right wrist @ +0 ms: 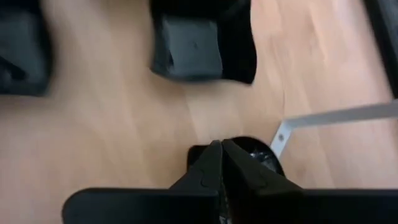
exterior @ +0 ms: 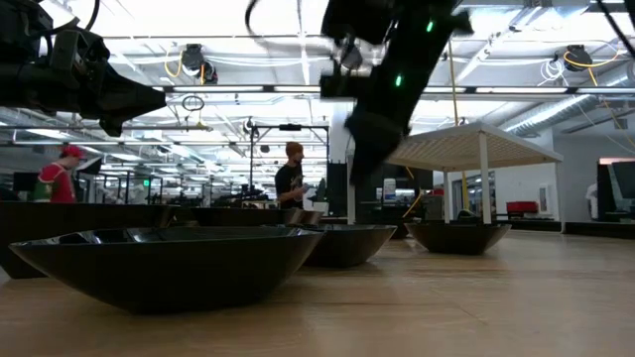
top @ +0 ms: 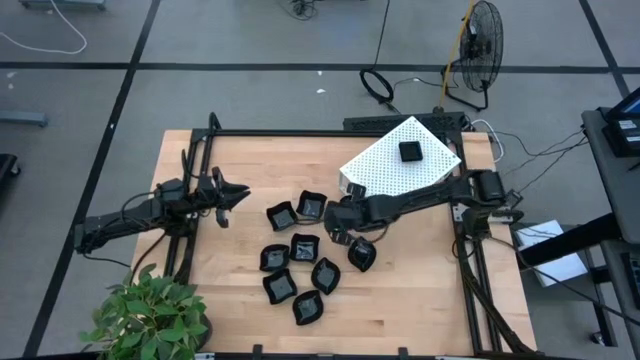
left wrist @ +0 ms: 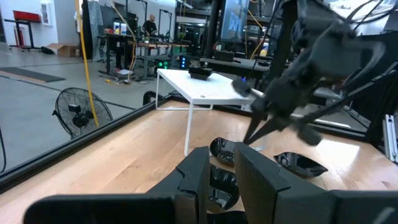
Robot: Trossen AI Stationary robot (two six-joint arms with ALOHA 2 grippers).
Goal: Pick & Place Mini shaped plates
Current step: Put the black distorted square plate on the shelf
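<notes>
Several small glossy black dishes lie on the wooden table, among them a square dish (top: 283, 214) and a wavy-edged dish (top: 308, 307). One more dish (top: 411, 151) sits on top of the white perforated box (top: 400, 160). My right gripper (top: 347, 238) (right wrist: 221, 149) points down near the box's corner and is shut over a dish (top: 361, 254) (right wrist: 264, 155). My left gripper (top: 240, 194) (left wrist: 221, 177) hovers above the table's left part, its fingers only narrowly open and holding nothing. My right gripper comes from above, pointing down, and its shut fingertips (right wrist: 211, 155) are in the air above the dish. The fingers themselves touch no dish. In the low view the dish (exterior: 347, 243) still rests on the table.
The white box stands on thin legs (right wrist: 329, 117) close beside my right gripper. Other dishes (right wrist: 186, 46) lie a short way past the fingertips. A potted plant (top: 150, 315) sits at the near left corner. A fan (top: 480, 45) and cables lie beyond the far edge, and people (exterior: 293, 183) stand in the room.
</notes>
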